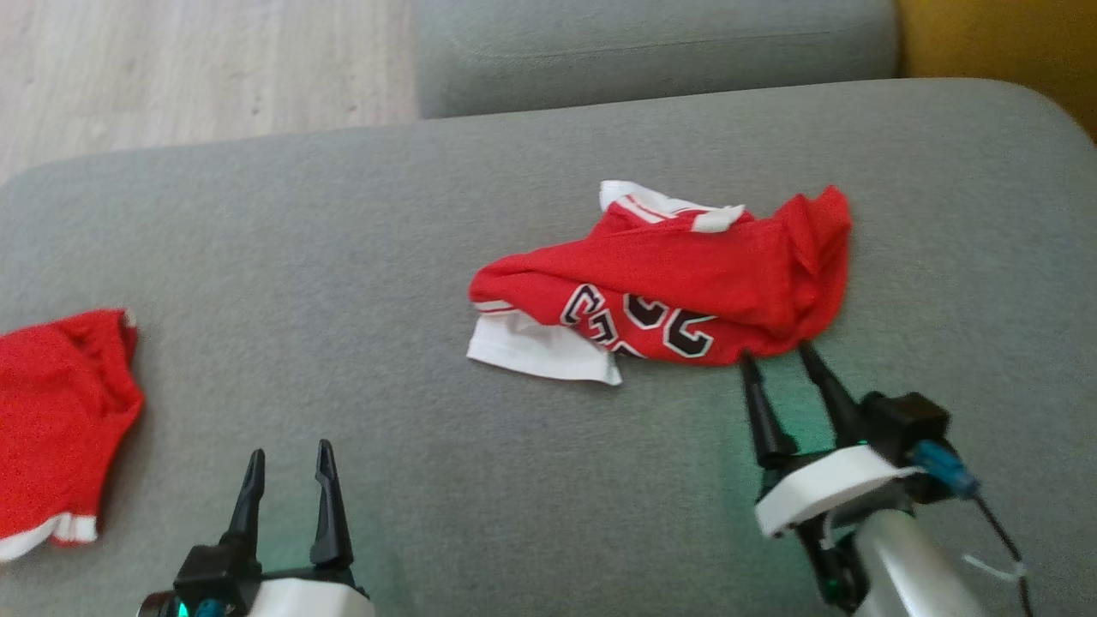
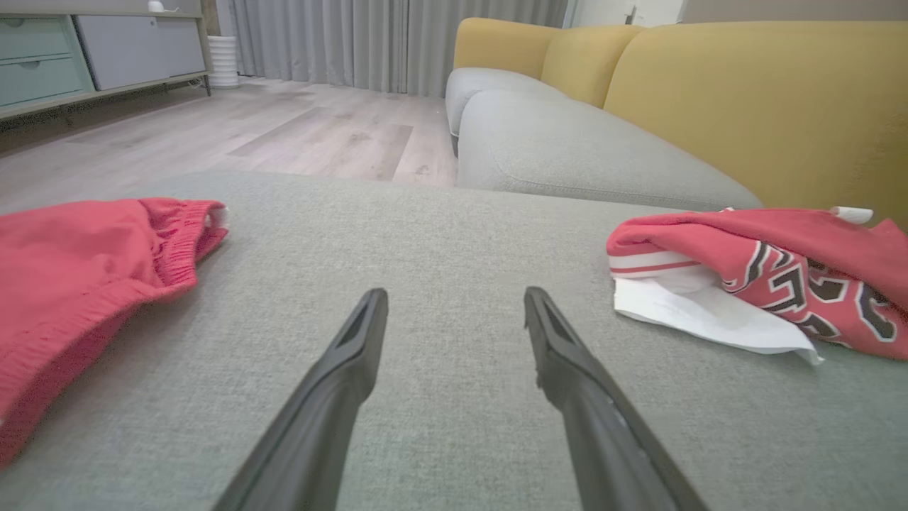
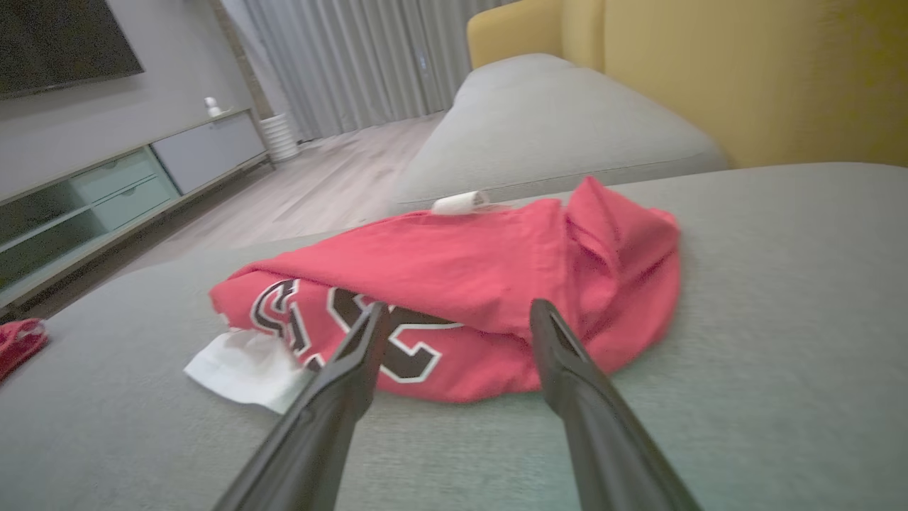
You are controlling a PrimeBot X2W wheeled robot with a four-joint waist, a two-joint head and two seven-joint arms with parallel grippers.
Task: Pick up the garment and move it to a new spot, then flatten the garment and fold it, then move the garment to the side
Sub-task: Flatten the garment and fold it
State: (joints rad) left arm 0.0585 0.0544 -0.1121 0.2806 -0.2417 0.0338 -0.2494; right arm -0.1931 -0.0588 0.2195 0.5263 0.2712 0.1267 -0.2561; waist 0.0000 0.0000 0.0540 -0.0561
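A crumpled red jersey, the garment [image 1: 677, 283], lies on the grey sofa cushion [image 1: 343, 257] with black-and-white lettering and a white lining sticking out at its near left. My right gripper [image 1: 778, 353] stands open with its fingertips just at the garment's near edge; in the right wrist view the garment [image 3: 468, 305] lies right ahead of the open fingers [image 3: 358, 355]. My left gripper [image 1: 290, 456] is open at the lower left, over bare cushion, apart from the garment [image 2: 766, 277].
Red shorts [image 1: 60, 411] with a white hem lie at the cushion's left edge, also in the left wrist view [image 2: 85, 270]. A second grey cushion [image 1: 651, 43] lies beyond, a yellow backrest [image 2: 745, 92] to the right, wooden floor [image 1: 188, 68] past the far edge.
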